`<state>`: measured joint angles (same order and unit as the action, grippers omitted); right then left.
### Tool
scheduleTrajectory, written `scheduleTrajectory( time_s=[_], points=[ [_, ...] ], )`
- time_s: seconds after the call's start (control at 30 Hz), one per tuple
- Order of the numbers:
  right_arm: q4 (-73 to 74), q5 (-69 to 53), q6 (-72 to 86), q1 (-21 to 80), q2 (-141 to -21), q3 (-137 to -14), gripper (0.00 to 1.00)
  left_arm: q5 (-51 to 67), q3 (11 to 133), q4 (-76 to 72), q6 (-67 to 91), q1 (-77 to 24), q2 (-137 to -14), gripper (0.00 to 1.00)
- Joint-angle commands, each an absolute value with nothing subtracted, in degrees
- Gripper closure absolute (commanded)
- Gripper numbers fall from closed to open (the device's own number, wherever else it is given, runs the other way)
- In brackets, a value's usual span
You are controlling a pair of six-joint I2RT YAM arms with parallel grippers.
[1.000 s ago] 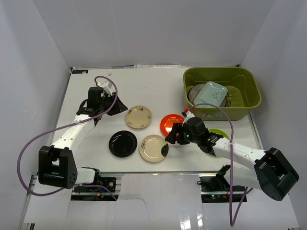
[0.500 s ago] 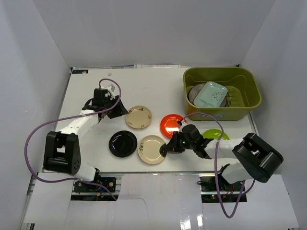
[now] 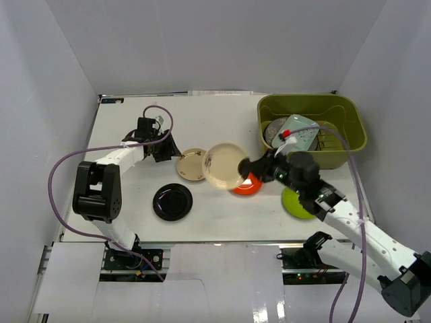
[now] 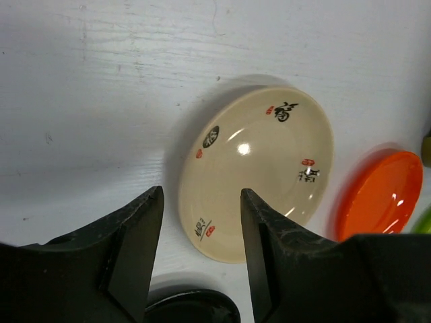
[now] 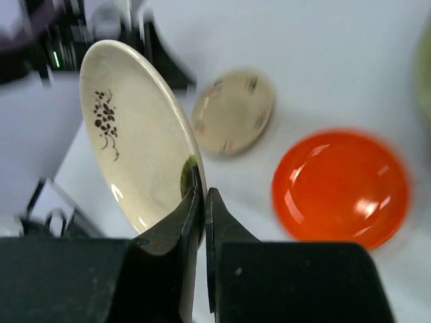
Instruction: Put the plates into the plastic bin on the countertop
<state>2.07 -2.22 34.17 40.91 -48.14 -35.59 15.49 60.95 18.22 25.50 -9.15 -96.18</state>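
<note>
My right gripper (image 5: 201, 193) is shut on the rim of a cream plate (image 5: 135, 128) and holds it tilted on edge above the countertop (image 3: 202, 121), over the middle of the table. The same cream plate (image 3: 225, 165) partly covers an orange-red plate (image 3: 246, 186). My left gripper (image 4: 202, 196) is open just above the back-left edge of a tan plate (image 4: 259, 165), touching nothing. A glossy black plate (image 3: 172, 202) and a lime green plate (image 3: 296, 202) lie flat. The olive plastic bin (image 3: 306, 99) at the back right holds a grey plate (image 3: 272, 131) and a pale-green plate (image 3: 300, 132).
White walls enclose the table on the left, back and right. The left arm's purple cable (image 3: 67, 168) loops out over the table's left edge. The right arm's cable (image 3: 350, 168) arcs over the bin's front wall.
My right gripper closed on the cream plate and lifted it up and back, off the table. The left gripper lowered toward the tan plate and its jaws widened.
</note>
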Motion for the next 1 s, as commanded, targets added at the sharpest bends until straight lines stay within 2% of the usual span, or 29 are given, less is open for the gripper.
scheduleTrajectory(
  time_s=[0.0,0.1,0.13,0.3,0.4,0.43,0.53,0.57,0.6,0.63,0.73,0.77,0.83,0.87,0.97],
  points=[
    [6.1,5.1,24.0,31.2,-47.5,-48.5,0.92,16.2,63.0,18.9,25.2,-8.9,-98.3,0.41],
    [6.0,6.3,21.6,16.2,-52.6,-54.6,0.92,16.4,63.8,18.9,25.3,-8.9,-100.7,0.41],
    [6.0,7.4,21.1,16.2,-52.6,-55.7,0.92,16.8,64.0,19.0,25.3,-8.9,-101.3,0.41],
    [6.0,9.8,20.7,1.0,-62.6,-59.6,0.92,17.5,64.8,18.5,25.8,-8.9,-104.0,0.46],
    [5.8,10.1,20.7,-4.6,-68.8,-60.5,0.92,17.4,64.8,18.2,25.8,-8.9,-104.8,0.59],
    [5.8,9.8,20.8,-6.2,-72.1,-61.0,0.92,17.8,64.5,17.8,25.9,-8.9,-105.0,0.7],
    [5.7,6.3,21.4,-8.3,-78.3,-61.9,0.92,18.2,63.5,16.7,26.5,-8.9,-105.2,0.85],
    [5.8,4.6,21.5,-8.3,-79.4,-62.2,0.92,18.0,63.5,16.7,26.5,-8.9,-105.1,0.95],
    [5.8,3.7,21.6,-8.4,-80.9,-62.1,0.92,18.1,63.5,16.8,26.5,-8.9,-105.1,1.0],
    [5.8,2.8,21.7,-8.4,-81.5,-62.1,0.92,18.5,63.3,16.7,26.7,-8.9,-104.1,1.0],
    [4.1,0.5,22.5,-8.4,-82.0,-60.6,0.82,21.3,62.8,15.5,28.8,-9.0,-98.8,1.0],
    [4.0,-1.3,22.5,-8.4,-82.0,-60.4,0.67,22.5,62.7,14.7,29.4,-9.0,-97.1,1.0],
    [4.1,-1.7,22.7,-8.4,-81.7,-60.0,0.5,23.4,63.0,14.4,31.3,-9.4,-93.7,1.0],
    [4.2,-2.5,22.7,-8.4,-81.0,-59.9,0.36,23.9,64.4,14.3,32.2,-10.3,-90.7,1.0],
    [4.1,-5.2,22.8,-8.4,-78.8,-59.7,0.22,24.3,69.2,14.7,33.7,-12.4,-87.0,1.0]
  ],
)
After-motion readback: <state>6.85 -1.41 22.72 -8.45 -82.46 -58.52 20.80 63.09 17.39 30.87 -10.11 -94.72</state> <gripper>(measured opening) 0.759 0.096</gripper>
